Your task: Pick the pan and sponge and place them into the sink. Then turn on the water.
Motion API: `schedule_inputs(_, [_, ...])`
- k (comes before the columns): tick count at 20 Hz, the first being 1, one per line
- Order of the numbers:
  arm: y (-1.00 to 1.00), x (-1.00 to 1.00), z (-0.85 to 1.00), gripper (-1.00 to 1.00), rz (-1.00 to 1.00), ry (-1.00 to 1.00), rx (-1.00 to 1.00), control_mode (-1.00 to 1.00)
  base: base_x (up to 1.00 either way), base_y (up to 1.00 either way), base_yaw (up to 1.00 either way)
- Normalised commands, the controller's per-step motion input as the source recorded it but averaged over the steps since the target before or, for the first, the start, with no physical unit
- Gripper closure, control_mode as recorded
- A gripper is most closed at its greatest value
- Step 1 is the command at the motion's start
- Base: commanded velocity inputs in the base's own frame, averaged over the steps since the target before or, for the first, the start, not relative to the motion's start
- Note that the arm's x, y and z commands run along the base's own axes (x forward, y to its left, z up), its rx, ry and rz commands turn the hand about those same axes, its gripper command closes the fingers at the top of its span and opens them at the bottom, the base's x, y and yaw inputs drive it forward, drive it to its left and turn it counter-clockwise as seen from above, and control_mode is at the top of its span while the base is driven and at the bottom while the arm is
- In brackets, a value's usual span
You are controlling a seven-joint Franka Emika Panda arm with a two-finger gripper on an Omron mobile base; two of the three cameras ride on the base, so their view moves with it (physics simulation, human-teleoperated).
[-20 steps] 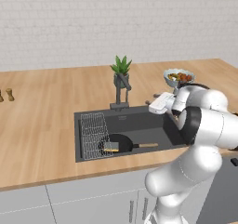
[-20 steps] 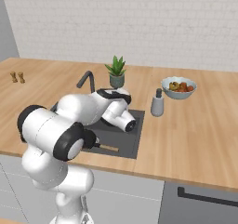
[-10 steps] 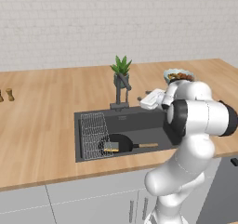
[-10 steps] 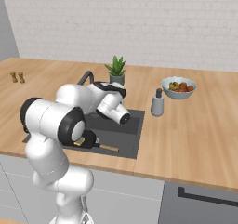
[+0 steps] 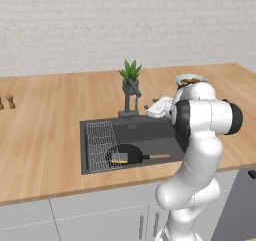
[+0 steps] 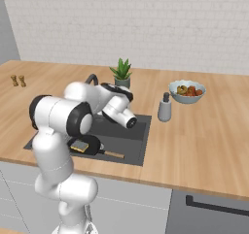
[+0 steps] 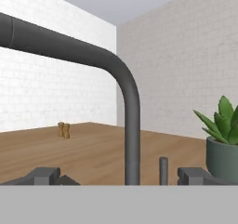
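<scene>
You see a potted plant [image 5: 130, 78] on the counter [image 5: 45, 125]; right of it a fruit bowl [image 6: 186, 91], grey bottle [image 6: 165, 108]; far left, two shakers [image 6: 18, 80].

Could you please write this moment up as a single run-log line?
phase: reaching for faucet | pan: in sink | sponge: on pan | gripper: open, empty, facing faucet | water: off

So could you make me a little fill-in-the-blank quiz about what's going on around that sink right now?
1. The pan lies inside the ____.
2. The sponge rests on top of the ____.
3. Beside the bowl of fruit stands a small grey ____.
4. In the hand view, the gripper points at the dark curved ____.

Missing words: sink; pan; bottle; faucet
</scene>
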Motion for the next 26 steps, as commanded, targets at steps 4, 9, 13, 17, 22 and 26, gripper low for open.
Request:
schedule_inputs(4, [0.15, 0.4, -0.25, -1.0, 0.04, 0.0, 0.0, -1.0, 0.0, 0.0, 0.0])
schedule_inputs(9, [0.15, 0.43, -0.1, -1.0, 0.01, 0.0, 0.0, -1.0, 0.0, 0.0, 0.0])
schedule_inputs(13, [0.0, 0.52, -0.1, -1.0, 0.0, 0.0, 0.0, -1.0, 0.0, 0.0, 0.0])
schedule_inputs(17, [0.0, 0.52, -0.04, -1.0, 0.0, 0.0, 0.0, -1.0, 0.0, 0.0, 0.0])
schedule_inputs(22, [0.07, 0.25, -0.15, -1.0, 0.0, 0.0, 0.0, -1.0, 0.0, 0.0, 0.0])
schedule_inputs(26, [0.14, 0.13, -0.18, -1.0, 0.0, -0.01, 0.0, -1.0, 0.0, 0.0, 0.0])
